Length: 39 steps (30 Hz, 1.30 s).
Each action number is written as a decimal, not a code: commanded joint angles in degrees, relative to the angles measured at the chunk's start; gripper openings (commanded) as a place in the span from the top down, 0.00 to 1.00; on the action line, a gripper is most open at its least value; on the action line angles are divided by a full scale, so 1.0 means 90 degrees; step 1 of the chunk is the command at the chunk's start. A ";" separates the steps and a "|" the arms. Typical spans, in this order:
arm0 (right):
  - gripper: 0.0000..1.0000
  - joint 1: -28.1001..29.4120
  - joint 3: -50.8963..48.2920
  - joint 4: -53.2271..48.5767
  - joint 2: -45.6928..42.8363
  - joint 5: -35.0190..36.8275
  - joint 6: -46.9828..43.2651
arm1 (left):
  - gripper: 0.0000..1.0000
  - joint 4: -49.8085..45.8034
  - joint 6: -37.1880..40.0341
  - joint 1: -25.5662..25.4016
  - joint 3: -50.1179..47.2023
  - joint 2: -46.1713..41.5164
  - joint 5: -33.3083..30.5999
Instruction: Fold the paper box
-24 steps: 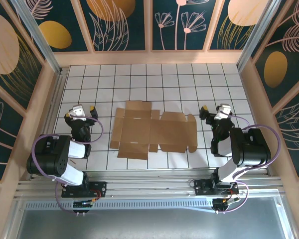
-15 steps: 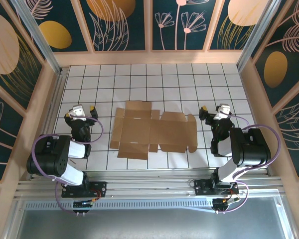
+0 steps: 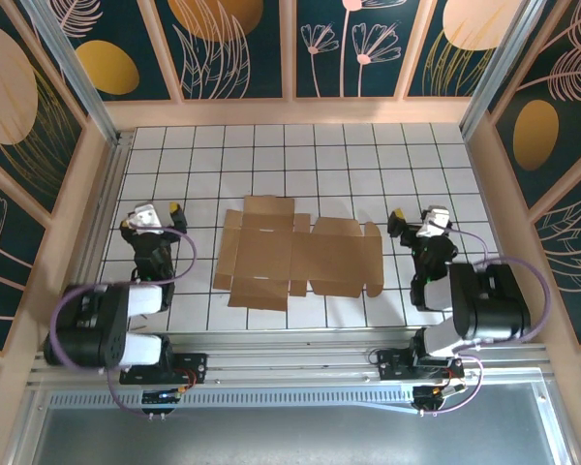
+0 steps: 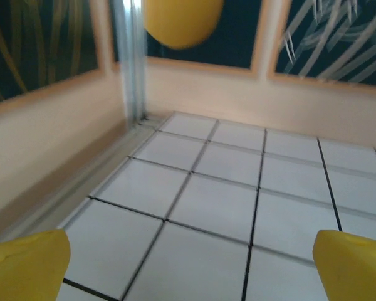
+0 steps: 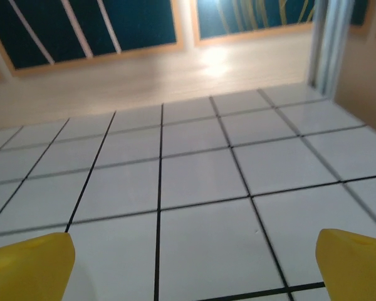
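Observation:
The paper box [image 3: 295,253] lies flat and unfolded on the white tiled table, a brown cardboard sheet with flaps spread out, in the middle of the top view. My left gripper [image 3: 152,214] hovers left of the sheet, open, well apart from it. On the sheet's right, my right gripper [image 3: 414,217] is open too, a short gap from the nearest flap. In the left wrist view the yellow fingertips [image 4: 26,263] stand wide apart over bare tiles. The right wrist view shows its yellow fingertips [image 5: 354,263] equally spread, nothing between them.
Wooden walls with dark patterned panels enclose the table [image 3: 300,155] at the back and both sides. A metal post [image 4: 130,59] stands in the far left corner. An aluminium rail [image 3: 290,354] runs along the near edge by the arm bases.
The left arm has raised its gripper slightly. The right gripper has edged slightly towards the near side. The cardboard has not moved.

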 commanded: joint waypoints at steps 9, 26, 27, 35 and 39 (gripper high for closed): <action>0.04 0.1031 0.3278 -0.6628 -0.2260 -0.1389 0.1603 | 0.14 -0.7551 -0.8167 -0.0149 0.1045 -0.3995 0.2377; 0.01 0.1775 0.6058 -0.8376 0.0705 -0.1769 0.1483 | 0.22 -0.9304 -1.1871 -0.3643 0.0686 -0.3791 0.2860; 0.01 0.1811 0.6044 -0.8375 0.0701 -0.1751 0.1472 | 0.23 -0.9420 -1.1776 -0.3717 0.0828 -0.3486 0.2793; 0.01 0.1853 0.5599 -0.8330 0.0326 -0.1435 0.1233 | 0.21 -1.0812 -1.1236 -0.3960 0.1915 -0.1983 0.2829; 0.01 0.1859 0.5538 -0.8319 0.0295 -0.1380 0.1191 | 0.16 -1.0241 -1.1699 -0.4576 0.1864 -0.1678 0.2947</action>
